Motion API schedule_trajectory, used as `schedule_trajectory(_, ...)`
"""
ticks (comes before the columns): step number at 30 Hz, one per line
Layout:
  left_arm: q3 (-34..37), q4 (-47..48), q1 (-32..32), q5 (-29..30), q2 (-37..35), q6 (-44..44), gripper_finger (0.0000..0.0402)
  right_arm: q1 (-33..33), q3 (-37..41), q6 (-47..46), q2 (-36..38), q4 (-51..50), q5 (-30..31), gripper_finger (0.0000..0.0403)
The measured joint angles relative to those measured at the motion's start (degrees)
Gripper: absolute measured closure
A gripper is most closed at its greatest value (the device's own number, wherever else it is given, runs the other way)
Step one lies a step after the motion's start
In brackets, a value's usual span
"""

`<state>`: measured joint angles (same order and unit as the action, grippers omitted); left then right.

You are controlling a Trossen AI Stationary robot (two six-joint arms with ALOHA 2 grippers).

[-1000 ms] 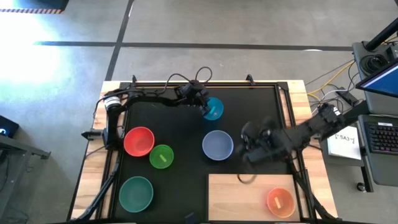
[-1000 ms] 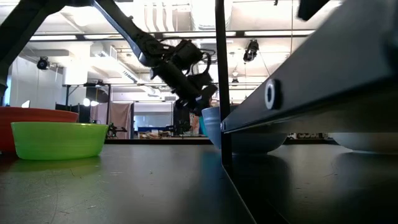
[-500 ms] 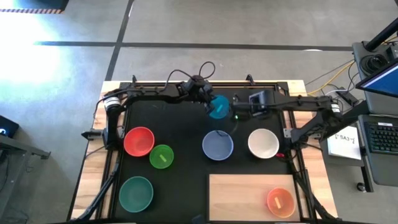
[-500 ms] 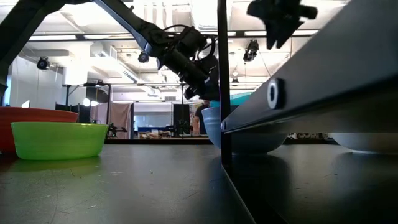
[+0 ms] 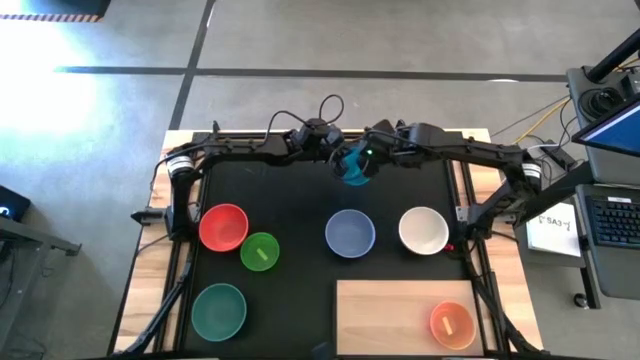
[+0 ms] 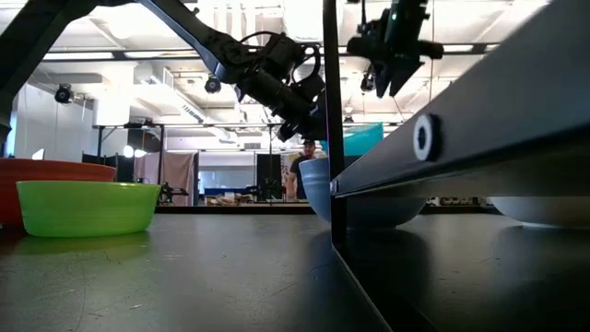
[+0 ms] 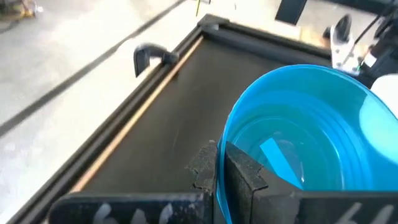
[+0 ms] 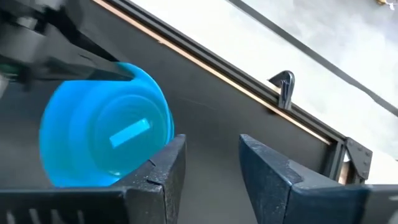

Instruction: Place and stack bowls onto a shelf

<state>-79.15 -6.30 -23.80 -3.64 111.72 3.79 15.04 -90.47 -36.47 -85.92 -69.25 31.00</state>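
My left gripper (image 5: 340, 158) is shut on the small blue bowl (image 5: 352, 170) and holds it above the mat near the far edge. My right gripper (image 5: 372, 155) is open just right of that bowl (image 8: 106, 134), with one finger (image 8: 166, 163) beside the bowl's wall. The red (image 5: 223, 227), light green (image 5: 260, 251), teal-green (image 5: 219, 310), periwinkle (image 5: 350, 233) and white (image 5: 423, 230) bowls rest on their bases on the black mat. The shelf (image 5: 385, 315) lies at the near right. On it stands a reddish bowl with a small yellow strip inside (image 5: 451, 323). My left gripper pinches the blue bowl's rim (image 7: 225, 140), with one finger inside the bowl and one outside. The fingers come from the table's left, slanting down. The bowl is lifted clear of the mat and tilted. My right gripper: I cannot tell whether its finger touches the bowl's wall.
A raised black frame (image 5: 330, 133) with clamps runs along the mat's far edge, close behind both grippers. Pale wood table strips flank the mat. A desk with a laptop (image 5: 610, 150) stands off the table's right side.
My right arm has swung from above the white bowl, near the shelf, up toward the far edge and arrived beside the blue bowl. The white bowl now shows. My left gripper has raised the blue bowl and carried it slightly to the right.
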Motion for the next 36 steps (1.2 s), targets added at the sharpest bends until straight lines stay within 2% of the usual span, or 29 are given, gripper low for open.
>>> schedule_trajectory(9,-2.78,-0.93,-0.04,0.07,0.0,-0.74,0.0401,1.89,0.1,3.61,-3.62,3.91,-0.15,0.0271)
schedule_trajectory(19,-2.86,-1.21,-0.12,0.55,0.07,-1.91,0.0401,3.11,1.63,4.82,-4.96,5.56,0.02,0.0285)
schedule_trajectory(24,-2.78,-2.05,-0.1,0.48,0.11,-2.25,0.0401,3.37,1.94,6.46,-4.95,5.73,0.03,0.0316)
schedule_trajectory(31,-2.97,-2.72,-0.1,-0.28,0.22,-2.38,0.0401,3.52,2.4,8.02,-4.88,6.0,0.04,0.0385)
schedule_trajectory(36,-2.99,-3.02,-0.08,-0.28,0.22,-2.21,0.0401,3.75,2.4,9.14,-4.88,6.09,0.02,0.0394)
